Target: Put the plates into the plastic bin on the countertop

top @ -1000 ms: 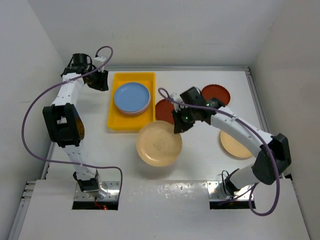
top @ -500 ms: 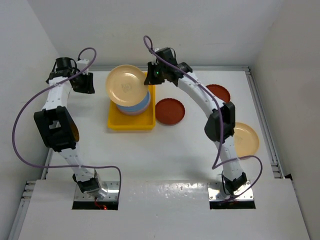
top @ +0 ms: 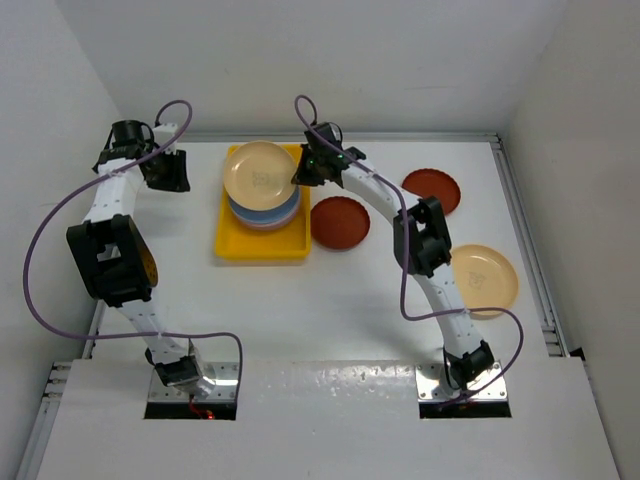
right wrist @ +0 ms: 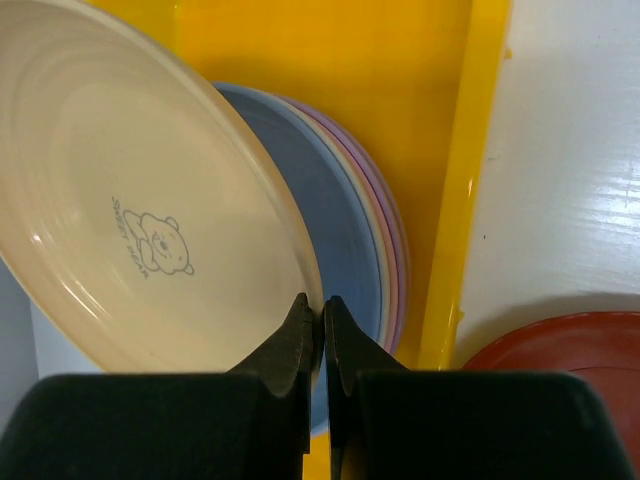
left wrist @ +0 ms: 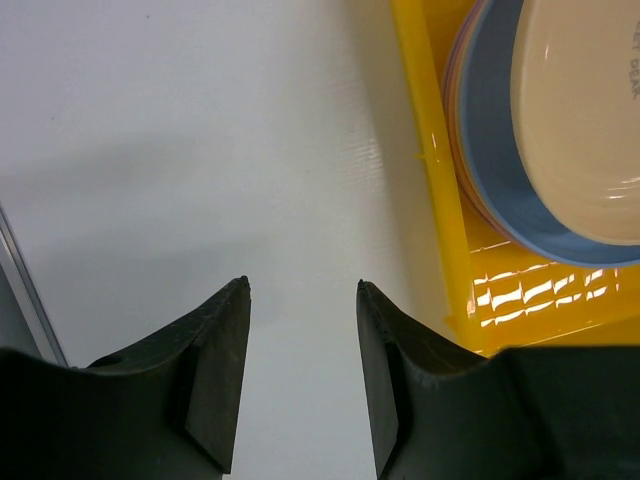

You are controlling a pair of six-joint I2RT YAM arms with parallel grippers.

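Observation:
My right gripper (top: 298, 172) (right wrist: 322, 303) is shut on the rim of a tan-yellow plate (top: 259, 174) (right wrist: 130, 190), holding it tilted just above the stack in the yellow plastic bin (top: 236, 243) (right wrist: 455, 190). The stack has a blue plate (top: 275, 214) (right wrist: 335, 230) on top, with cream, pink and lilac rims (right wrist: 390, 235) under it. Two dark red plates (top: 340, 222) (top: 432, 190) and another tan-yellow plate (top: 484, 279) lie on the white countertop (top: 330, 310). My left gripper (top: 172, 172) (left wrist: 303, 290) hangs open over bare countertop, left of the bin (left wrist: 435, 160).
White walls close in the countertop on the left, back and right, and thin metal rails (top: 525, 235) run along its edges. A purple cable (top: 60, 230) loops off the left arm. Both arm bases (top: 195, 385) stand at the near edge.
The right arm has carried the tan-yellow plate from mid-table to over the bin and lowered it toward the stack. The left gripper drew back a little to the left and has since held still.

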